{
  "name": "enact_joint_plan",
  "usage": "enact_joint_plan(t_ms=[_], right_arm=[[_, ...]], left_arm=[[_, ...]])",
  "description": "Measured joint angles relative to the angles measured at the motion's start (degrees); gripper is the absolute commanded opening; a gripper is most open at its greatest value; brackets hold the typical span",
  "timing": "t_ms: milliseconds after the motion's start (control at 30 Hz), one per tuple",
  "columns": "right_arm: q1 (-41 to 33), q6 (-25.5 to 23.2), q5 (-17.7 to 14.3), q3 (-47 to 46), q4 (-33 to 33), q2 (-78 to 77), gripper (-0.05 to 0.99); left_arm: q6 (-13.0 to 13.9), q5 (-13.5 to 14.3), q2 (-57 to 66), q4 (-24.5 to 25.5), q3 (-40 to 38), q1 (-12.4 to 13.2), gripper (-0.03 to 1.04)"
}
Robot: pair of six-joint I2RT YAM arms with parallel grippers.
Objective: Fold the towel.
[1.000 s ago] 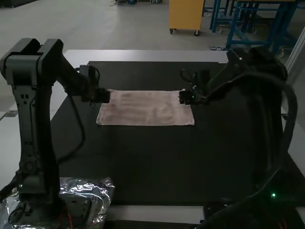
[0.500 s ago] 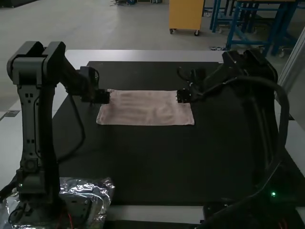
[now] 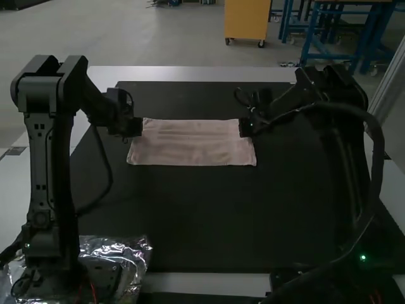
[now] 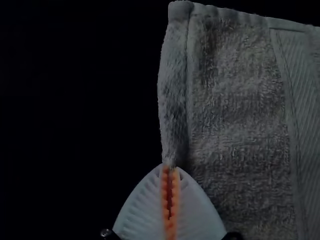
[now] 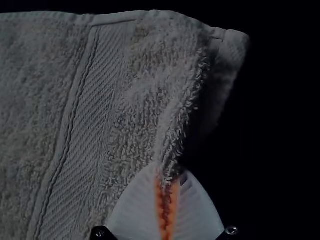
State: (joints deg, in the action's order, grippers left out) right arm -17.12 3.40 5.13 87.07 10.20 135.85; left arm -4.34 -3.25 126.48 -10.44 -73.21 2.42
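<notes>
The pink towel [image 3: 193, 143] lies as a wide, mostly flat rectangle on the dark mat, with faint ridges across it. At its left end is my left gripper [image 3: 138, 127]; at its right end, my right gripper [image 3: 245, 127]. In the left wrist view, the left gripper [image 4: 169, 172] is shut on the side edge of the towel [image 4: 240, 110]. The right wrist view has the right gripper [image 5: 167, 182] shut on a raised fold near the side edge of the towel [image 5: 145, 90], with a darker flap beside it.
The black mat [image 3: 196, 215] covers most of the light table [image 3: 190, 74]. A crumpled silvery plastic sheet [image 3: 130, 250] lies around the left arm's base. Cables hang along both arms.
The right gripper first shifted slightly left, then slightly right onto the towel's edge. The left gripper moved slightly left, and the towel shifted a little with more ridges along its far part.
</notes>
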Motion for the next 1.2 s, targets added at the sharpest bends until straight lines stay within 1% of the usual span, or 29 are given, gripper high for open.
enact_joint_plan(t_ms=[333,567,767,933,1200], right_arm=[[0.0,0.0,0.3,-0.4,-0.4,-0.8,-0.02],[0.2,0.0,0.9,-2.1,-1.0,-3.6,-0.02],[1.1,-0.1,1.8,-4.4,-1.2,-7.6,-0.02],[1.3,-0.2,3.4,-6.7,-1.1,-9.9,-0.02],[1.3,-0.2,4.4,-12.1,-1.1,-13.6,-0.02]], left_arm=[[0.0,-2.6,-0.4,0.0,0.0,0.2,0.02],[0.0,-4.5,-5.0,0.1,2.4,0.3,0.02],[0.0,-5.6,-7.1,-0.1,4.1,1.4,0.02],[0.1,-6.5,-7.3,-0.2,6.1,2.6,0.02],[0.7,-7.3,-11.5,-0.2,10.5,2.8,0.02]])
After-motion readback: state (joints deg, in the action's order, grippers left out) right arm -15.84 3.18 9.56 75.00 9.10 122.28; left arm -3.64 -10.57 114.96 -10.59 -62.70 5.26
